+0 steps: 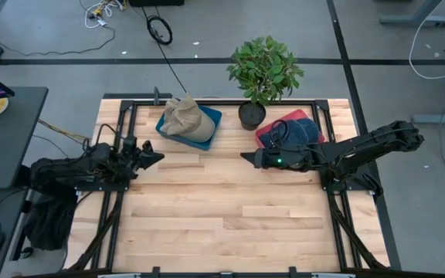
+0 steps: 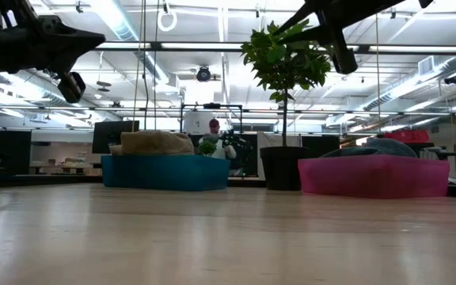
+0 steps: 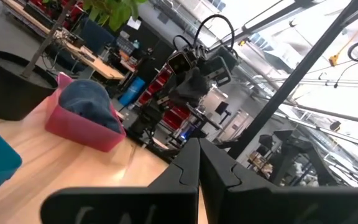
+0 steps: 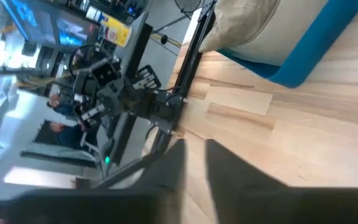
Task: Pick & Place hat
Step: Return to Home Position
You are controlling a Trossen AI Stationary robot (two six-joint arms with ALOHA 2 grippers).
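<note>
Blue bin (image 1: 215, 117), upper centre: brown cap (image 1: 186, 120). Pink bin (image 1: 266, 135), right of it: blue cap (image 1: 304, 131). Left gripper (image 1: 159, 157) closed, right gripper (image 1: 244, 157) slightly parted.

One cap is lying in left bin (image 1: 215, 117) at back of table (image 1: 222, 220); plant (image 1: 263, 69) is standing right of it, right bin (image 1: 264, 133) with one cap (image 1: 304, 131) beside that. My left gripper (image 1: 157, 157) and right gripper (image 1: 246, 157) are hanging before them.
</note>
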